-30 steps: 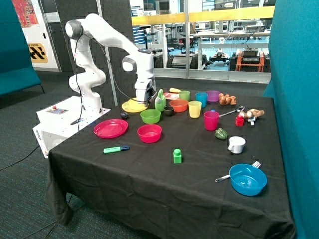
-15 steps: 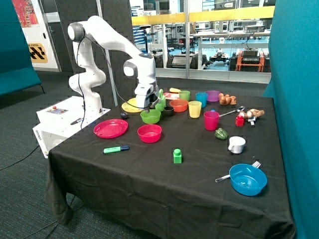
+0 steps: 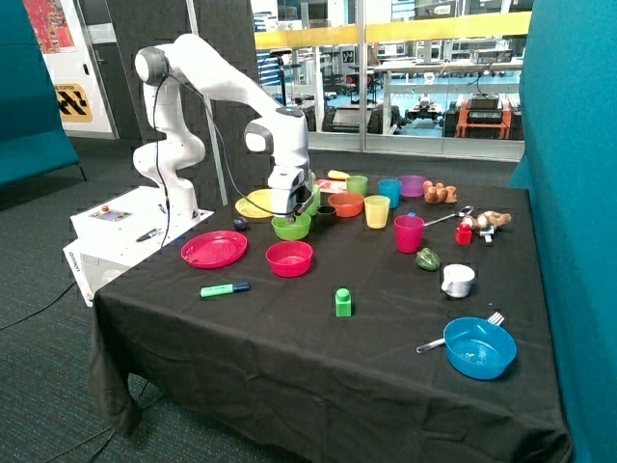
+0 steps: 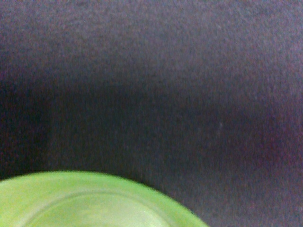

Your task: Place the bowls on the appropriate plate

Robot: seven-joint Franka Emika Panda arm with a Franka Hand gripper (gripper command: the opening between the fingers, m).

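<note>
The red-pink bowl (image 3: 289, 258) sits upright on the black cloth, just beside the red-pink plate (image 3: 214, 249). A yellow plate (image 3: 254, 204) lies behind the arm, at the table's back edge. I cannot tell the yellow bowl apart from that plate. My gripper (image 3: 294, 213) hangs low just over the lime-green bowl (image 3: 290, 227), which stands behind the red-pink bowl. In the wrist view the lime-green bowl's rim (image 4: 94, 198) shows close up against the black cloth (image 4: 151, 85). Nothing shows in the gripper.
Behind the gripper stand a green bottle (image 3: 312, 193), a small dark cup (image 3: 327, 214), an orange bowl (image 3: 345, 204) and several coloured cups. A green marker (image 3: 225, 288), a green block (image 3: 343, 302), a white cup (image 3: 458, 280) and a blue bowl (image 3: 479, 347) with a fork lie nearer the front.
The gripper has moved from over the yellow plate, across and forward, to just over the lime-green bowl. Nothing on the table has moved.
</note>
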